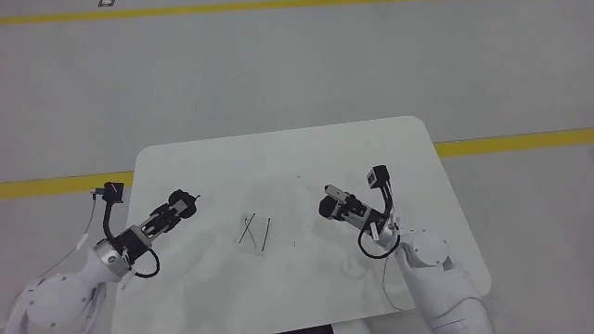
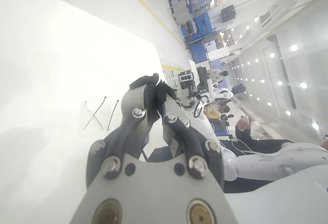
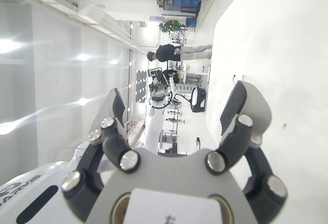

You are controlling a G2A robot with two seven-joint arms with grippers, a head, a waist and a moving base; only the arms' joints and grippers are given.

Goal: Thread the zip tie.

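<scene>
Three zip ties (image 1: pixel 255 230) lay flat on the white table (image 1: pixel 306 158), roughly midway between its far and near edges and slightly toward the left edge from centre. Two formed a crossed pair (image 1: pixel 247 228) (image 2: pixel 94 115) in an X; in the left wrist view one of the pair looked pale and the other dark. The third zip tie (image 1: pixel 266 234) (image 2: pixel 113 115) lay just beside the pair on the side toward the right edge, not touching it. All three were straight and unlooped, and the left gripper held another.

The three ties sat between the two grippers, apart from both. The left gripper (image 1: pixel 183 204) (image 2: pixel 155 83) was on the left-edge side, pointed toward the ties. Its fingers were closed together at the tips, with a zip tie pinched between them. The right gripper (image 1: pixel 329 200) (image 3: pixel 176 95) was on the right-edge side, also pointed toward the ties. Its jaws were spread wide and empty, with the ribbed black pads (image 3: pixel 118 107) facing each other across the gap. Both grippers sat low over the table; contact with the surface could not be told.

Grey floor (image 1: pixel 278 65) surrounded the table. One yellow line (image 1: pixel 297 2) ran well beyond the far edge, and a second yellow stripe (image 1: pixel 520 141) showed on either side of the table.
</scene>
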